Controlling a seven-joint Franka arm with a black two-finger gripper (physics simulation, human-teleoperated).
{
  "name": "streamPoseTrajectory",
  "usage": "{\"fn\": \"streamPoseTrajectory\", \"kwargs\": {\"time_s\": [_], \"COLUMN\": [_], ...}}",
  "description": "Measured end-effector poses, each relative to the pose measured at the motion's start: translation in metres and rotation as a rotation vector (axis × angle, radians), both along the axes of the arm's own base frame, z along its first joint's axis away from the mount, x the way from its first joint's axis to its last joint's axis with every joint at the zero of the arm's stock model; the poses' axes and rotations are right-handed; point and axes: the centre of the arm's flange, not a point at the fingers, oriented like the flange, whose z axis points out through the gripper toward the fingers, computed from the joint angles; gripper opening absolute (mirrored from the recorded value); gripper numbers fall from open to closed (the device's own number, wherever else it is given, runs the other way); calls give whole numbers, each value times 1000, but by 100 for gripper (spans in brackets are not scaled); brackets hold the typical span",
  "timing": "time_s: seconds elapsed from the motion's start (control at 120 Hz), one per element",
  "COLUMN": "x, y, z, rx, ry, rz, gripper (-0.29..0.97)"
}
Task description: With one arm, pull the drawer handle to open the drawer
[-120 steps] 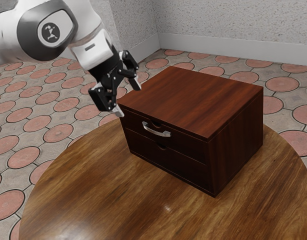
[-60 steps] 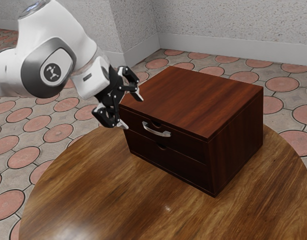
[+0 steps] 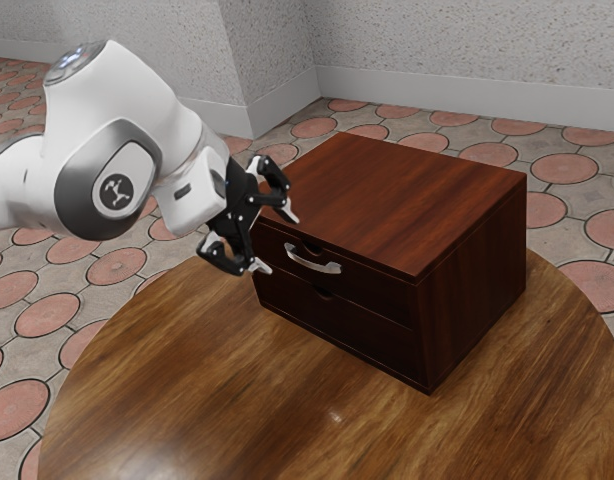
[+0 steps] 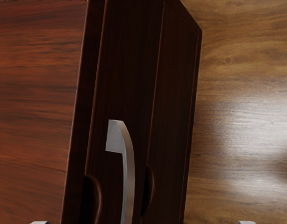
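A dark wooden cabinet (image 3: 407, 215) with two drawers stands on the round table (image 3: 207, 410). The upper drawer (image 3: 337, 270) carries a curved silver handle (image 3: 312, 262) and sits flush with the cabinet front. My gripper (image 3: 273, 240) is open, just off the cabinet's front corner at the exterior view's left, level with the upper drawer and a short way from the handle. Its fingers stand one above the other. In the wrist view the handle (image 4: 122, 168) lies straight ahead of the hand on the drawer front (image 4: 129, 93).
The lower drawer (image 3: 332, 320) sits shut under the upper one. The wooden tabletop stretches wide in front of the cabinet. Beyond the table lies a tiled floor (image 3: 77, 230), and a grey wall (image 3: 457, 40) runs behind.
My arm has come down and swung toward the exterior view's right, bringing the open gripper from above the cabinet's corner to the level of the upper drawer.
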Motion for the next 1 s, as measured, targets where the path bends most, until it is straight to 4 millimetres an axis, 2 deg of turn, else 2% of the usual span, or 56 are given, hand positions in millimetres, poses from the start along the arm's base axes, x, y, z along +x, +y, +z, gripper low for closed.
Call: {"fn": "streamPoseTrajectory", "kwargs": {"time_s": [0.225, 0.383, 0.625, 1.0], "x": [2, 6, 8, 33], "y": [-3, -4, -4, 0], "z": [2, -4, -18, -45], "rx": [11, 16, 20, 34], "ry": [-24, -25, -11, -14], "rz": [-13, -19, -22, -10], "gripper": [24, 13, 11, 13]}}
